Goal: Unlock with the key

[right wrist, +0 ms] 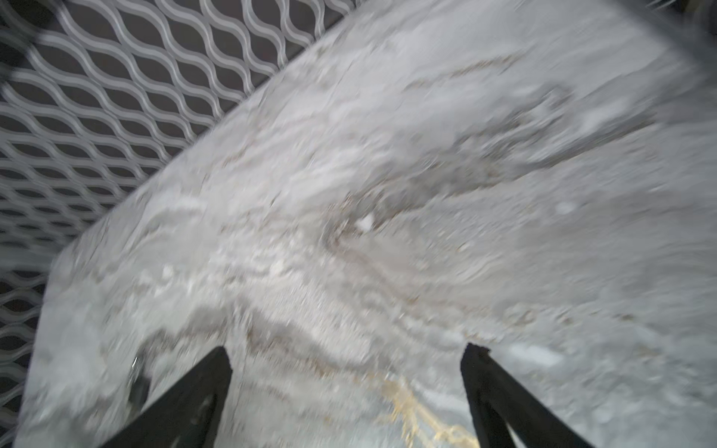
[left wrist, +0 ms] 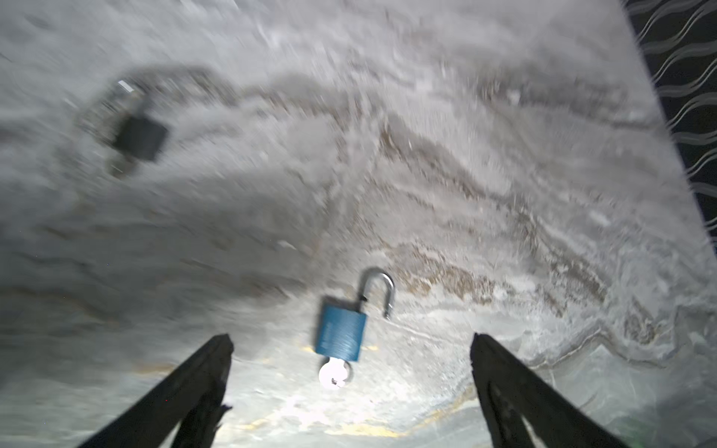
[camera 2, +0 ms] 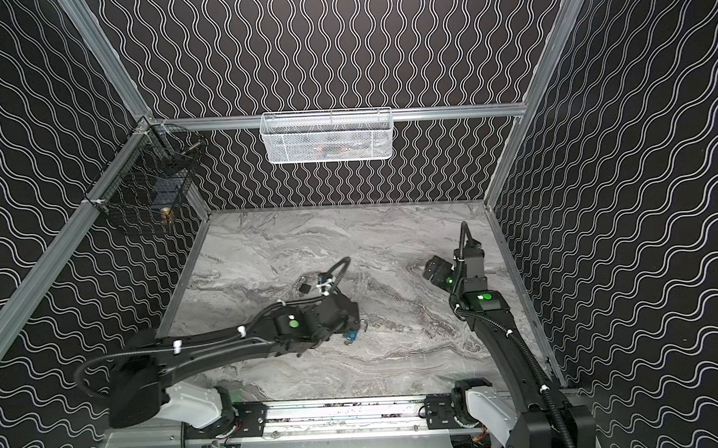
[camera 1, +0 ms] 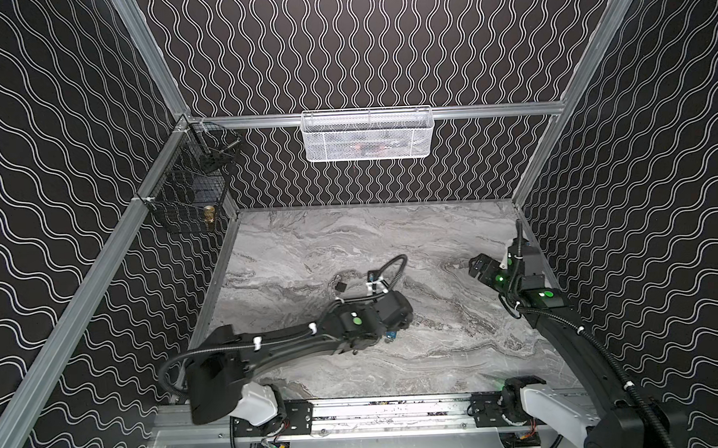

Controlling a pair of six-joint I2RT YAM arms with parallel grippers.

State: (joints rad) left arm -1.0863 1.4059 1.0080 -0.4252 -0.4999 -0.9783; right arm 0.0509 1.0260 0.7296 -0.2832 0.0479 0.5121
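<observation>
Left wrist view: I read the left end effector as released, with both fingers spread wide and nothing gripped. The blue padlock lies flat on the table in the gap between them, and neither finger touches it. Its shackle is sprung: one leg sits in the body and the other stands free of it. The silver key is seated in the base of the padlock, with only its round head showing.

In both top views, a black wire basket hangs from the frame on the side wall, well to the left of the padlock. A small brass item shows at its lower corner. Just left of and behind the padlock, a small black object rests on the table. It is blurred in the left wrist view and I cannot identify it. The padlock is mostly hidden under the left wrist, leaving a blue corner and part of the shackle visible. Directly behind the padlock, a white mesh basket hangs on the back wall.

Well to the right of the padlock, the right end effector is positioned above the table. In the right wrist view its fingers stand apart, released, with only bare table between them.
</observation>
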